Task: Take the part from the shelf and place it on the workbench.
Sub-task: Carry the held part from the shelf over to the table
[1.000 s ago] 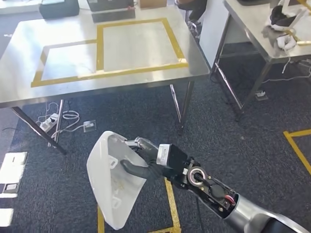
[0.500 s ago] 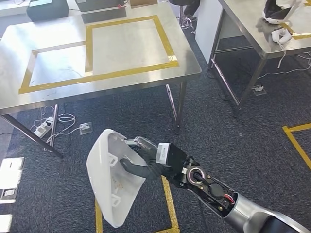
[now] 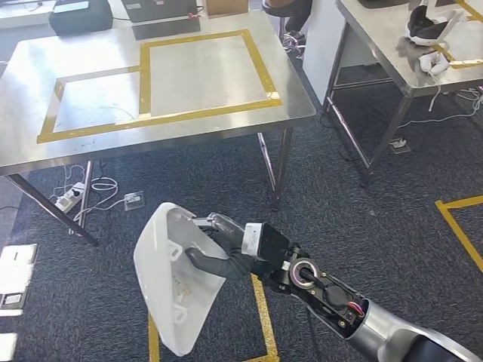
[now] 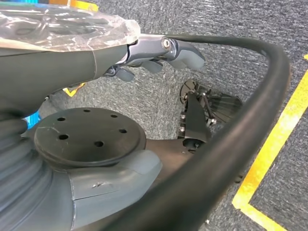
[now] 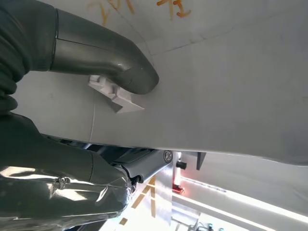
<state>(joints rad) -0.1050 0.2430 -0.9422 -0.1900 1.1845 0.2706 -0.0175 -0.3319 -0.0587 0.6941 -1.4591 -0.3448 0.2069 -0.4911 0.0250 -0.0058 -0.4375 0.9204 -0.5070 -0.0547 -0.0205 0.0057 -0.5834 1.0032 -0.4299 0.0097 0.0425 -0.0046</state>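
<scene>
My right hand grips a white curved plastic part, held over the dark carpet in front of me. Its thumb presses the part's inner face by a small moulded clip, and the other fingers run behind the part's edge. The steel workbench with yellow tape rectangles stands ahead, beyond the part. In the left wrist view my left hand hangs over the carpet, fingers curled in, holding nothing.
A second steel table with a headset on it stands at the right. Power strips and cables lie under the workbench. Yellow floor tape runs below my arm. Dark cases sit at the workbench's far edge.
The whole view has shifted: the workbench slid left, then slightly back right, so the camera moved. The right hand keeps the same hold on the white part.
</scene>
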